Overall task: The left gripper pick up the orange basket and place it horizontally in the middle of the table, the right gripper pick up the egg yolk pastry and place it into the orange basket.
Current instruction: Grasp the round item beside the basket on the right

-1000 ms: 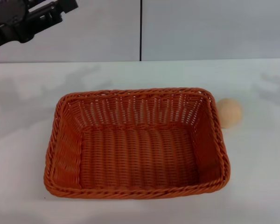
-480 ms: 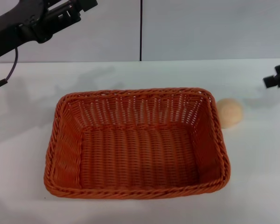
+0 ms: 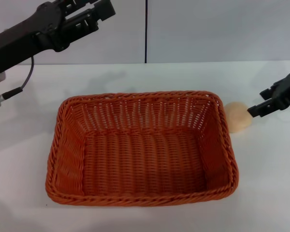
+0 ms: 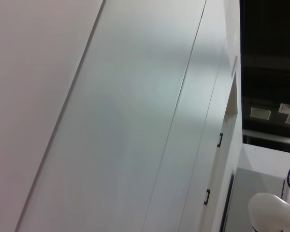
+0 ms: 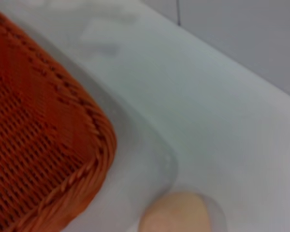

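The orange basket [image 3: 140, 95] lies level and lengthwise across the middle of the white table [image 3: 261, 188], with nothing in it. The egg yolk pastry [image 3: 237, 117] rests on the table just off the basket's far right corner, apart from the rim. My right gripper [image 3: 261, 102] comes in from the right edge, open, with its lower fingertip right beside the pastry. The right wrist view shows the basket's corner [image 5: 43, 145] and the pastry [image 5: 176, 216] close by. My left gripper [image 3: 94, 9] hangs high at the back left, open and holding nothing.
A pale wall with a dark vertical seam [image 3: 146, 31] stands behind the table. The left wrist view shows mostly wall panels [image 4: 111, 121] and a dark ceiling area. Bare tabletop lies to the left, right and front of the basket.
My right gripper has come into view from the right and reached the pastry's side. The raised left arm has swung to the right. Basket and pastry have not moved.
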Controlling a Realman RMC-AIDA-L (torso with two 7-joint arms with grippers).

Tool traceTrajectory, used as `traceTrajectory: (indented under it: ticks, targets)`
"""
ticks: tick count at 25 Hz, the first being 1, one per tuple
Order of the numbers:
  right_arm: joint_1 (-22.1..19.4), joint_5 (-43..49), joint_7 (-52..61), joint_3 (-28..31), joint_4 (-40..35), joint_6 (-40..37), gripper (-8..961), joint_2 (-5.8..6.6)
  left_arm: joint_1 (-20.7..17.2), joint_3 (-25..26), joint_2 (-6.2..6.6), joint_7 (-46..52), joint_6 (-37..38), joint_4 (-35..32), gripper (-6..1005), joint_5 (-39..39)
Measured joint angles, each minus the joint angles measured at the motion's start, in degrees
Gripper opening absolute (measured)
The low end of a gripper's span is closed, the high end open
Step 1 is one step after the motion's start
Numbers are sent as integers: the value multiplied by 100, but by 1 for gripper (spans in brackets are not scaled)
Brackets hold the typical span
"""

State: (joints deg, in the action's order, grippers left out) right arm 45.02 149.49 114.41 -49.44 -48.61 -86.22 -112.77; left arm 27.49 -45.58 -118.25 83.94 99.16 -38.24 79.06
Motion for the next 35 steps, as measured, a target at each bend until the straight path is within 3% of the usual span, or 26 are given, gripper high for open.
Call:
traceTrajectory:
  ticks: [4, 10, 15, 22, 35]
  targets:
    - [46, 7, -16, -105, 157, 226, 633, -85, 54, -11, 3, -9, -77, 25, 716, 28]
    - [165, -29, -114, -119, 571, 504, 631, -113, 92, -61, 5, -12, -165, 32, 716, 29]
    - [183, -38, -167, -124, 592, 528, 630, -233, 112, -96, 5, -7, -225, 38, 715, 30]
    - [200, -44, -170, -147, 624, 510, 628, -256, 124, -130, 21, 15, -251, 38, 715, 31]
    - [174, -44, -175, -190, 614, 578, 334, -341, 125, -145, 25, 34, -265, 72, 714, 36]
